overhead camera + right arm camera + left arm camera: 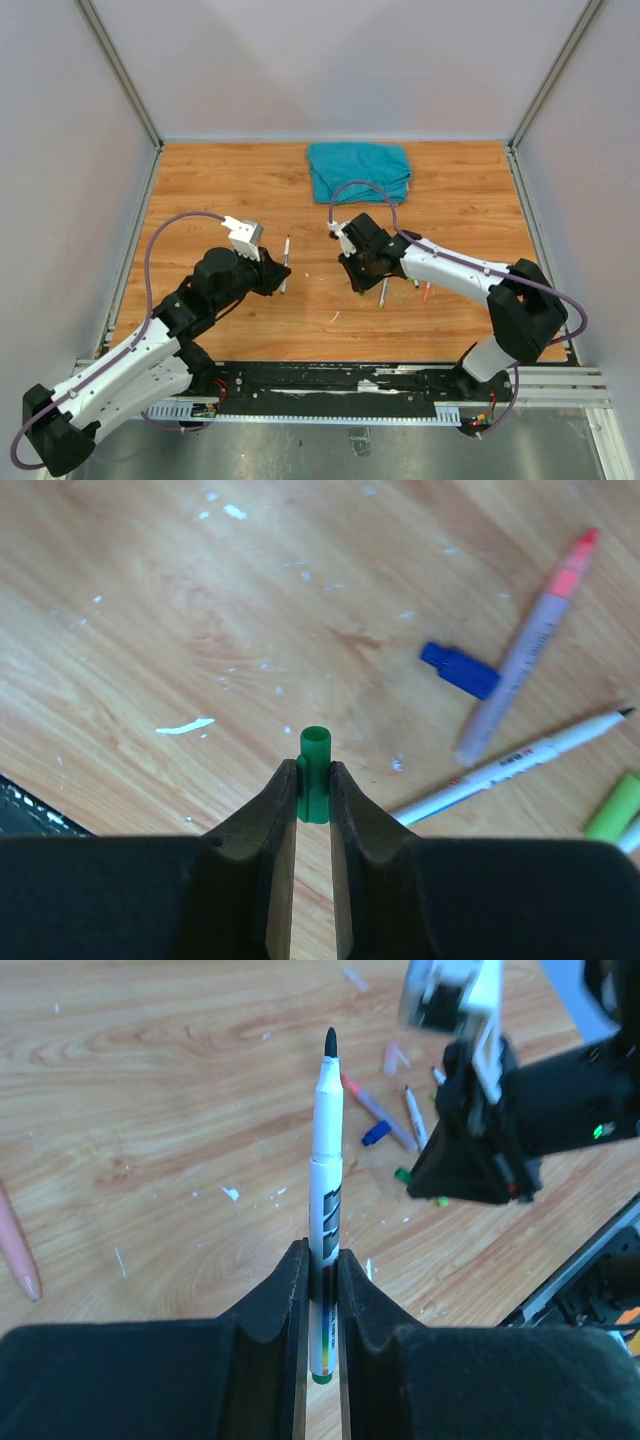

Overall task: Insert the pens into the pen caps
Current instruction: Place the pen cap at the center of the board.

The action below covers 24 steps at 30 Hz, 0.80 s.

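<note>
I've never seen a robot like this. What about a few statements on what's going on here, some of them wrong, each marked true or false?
1. The left arm's fingers hold a white pen with its tip bare. True.
2. The right arm's fingers are empty. False: they pinch a green cap.
3. A blue cap lies loose on the table. True.
4. The cloth at the far side is red. False: it is teal.
5. The green cap already sits on the held pen. False: cap and pen are apart, one in each arm.
</note>
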Each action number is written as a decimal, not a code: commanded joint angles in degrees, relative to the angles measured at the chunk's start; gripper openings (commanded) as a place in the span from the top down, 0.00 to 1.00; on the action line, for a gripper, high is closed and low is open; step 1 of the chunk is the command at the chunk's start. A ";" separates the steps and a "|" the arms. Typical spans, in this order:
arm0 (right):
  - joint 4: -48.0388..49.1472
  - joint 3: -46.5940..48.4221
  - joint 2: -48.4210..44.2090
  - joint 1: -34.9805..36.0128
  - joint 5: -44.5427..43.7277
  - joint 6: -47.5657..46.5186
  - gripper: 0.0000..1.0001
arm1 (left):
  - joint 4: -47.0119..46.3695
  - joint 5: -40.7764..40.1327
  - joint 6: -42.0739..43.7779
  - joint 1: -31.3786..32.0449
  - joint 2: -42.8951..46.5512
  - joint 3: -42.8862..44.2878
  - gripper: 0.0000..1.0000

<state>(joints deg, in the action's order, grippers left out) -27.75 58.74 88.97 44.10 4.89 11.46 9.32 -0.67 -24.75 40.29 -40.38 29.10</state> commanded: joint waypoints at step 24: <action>-6.30 4.60 10.88 16.11 3.59 -34.39 0.78 | 17.96 -12.78 3.70 -0.13 13.66 16.36 0.99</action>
<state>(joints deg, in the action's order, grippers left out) -31.48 61.98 98.80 59.22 6.55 -17.21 25.08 -11.75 -23.09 40.29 -26.52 43.13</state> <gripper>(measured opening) 0.200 0.153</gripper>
